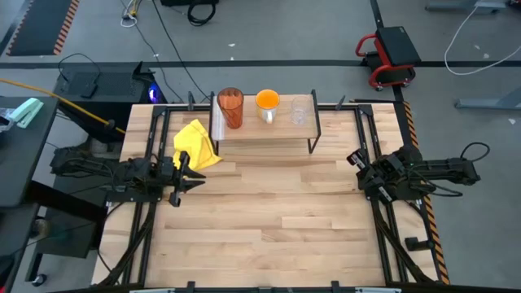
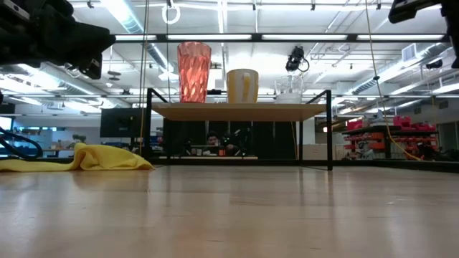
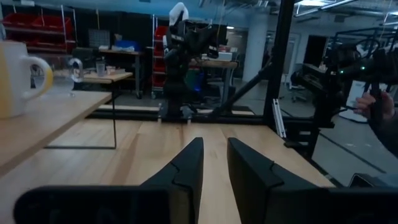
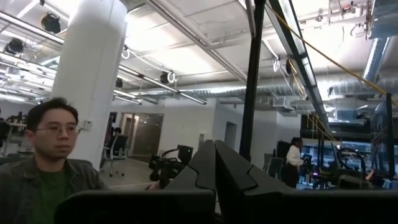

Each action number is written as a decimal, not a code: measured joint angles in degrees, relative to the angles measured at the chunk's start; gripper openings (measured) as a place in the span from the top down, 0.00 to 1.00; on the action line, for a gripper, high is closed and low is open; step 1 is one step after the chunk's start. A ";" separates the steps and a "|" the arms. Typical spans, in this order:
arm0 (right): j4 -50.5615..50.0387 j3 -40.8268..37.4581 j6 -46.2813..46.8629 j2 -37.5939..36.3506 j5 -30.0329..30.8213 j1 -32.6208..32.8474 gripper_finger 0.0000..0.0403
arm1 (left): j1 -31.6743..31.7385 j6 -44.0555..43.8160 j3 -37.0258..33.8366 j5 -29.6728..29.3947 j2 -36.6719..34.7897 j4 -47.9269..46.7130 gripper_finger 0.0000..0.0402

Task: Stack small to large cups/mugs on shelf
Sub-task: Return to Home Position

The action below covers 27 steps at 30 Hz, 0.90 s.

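Observation:
The shelf stands at the table's far side. On its board stand, in a row from left to right, the ribbed brown-orange tumbler, the orange mug and the small clear cup. All three rest upright on their bases. My left gripper hovers near the table's left edge, level, with a narrow gap between its fingers. My right gripper waits near the right edge, shut and tipped upward. Neither gripper touches anything.
A crumpled yellow cloth lies on the tabletop beside the shelf's left end, just beyond my left gripper. Black frame rails run along both table sides. A person sits beyond the table. A hand shows by another arm off the table.

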 joint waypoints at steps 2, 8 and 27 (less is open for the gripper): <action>-0.02 0.02 1.56 0.00 -0.01 0.00 0.99 | 0.00 0.62 0.00 0.00 0.00 0.31 0.81; -0.79 0.10 2.76 0.00 0.02 0.00 0.99 | 0.00 6.84 -0.02 0.00 0.00 0.15 0.79; -6.61 0.11 -5.41 0.00 5.49 -0.04 0.99 | 0.00 5.96 -0.07 0.00 0.02 -5.23 0.80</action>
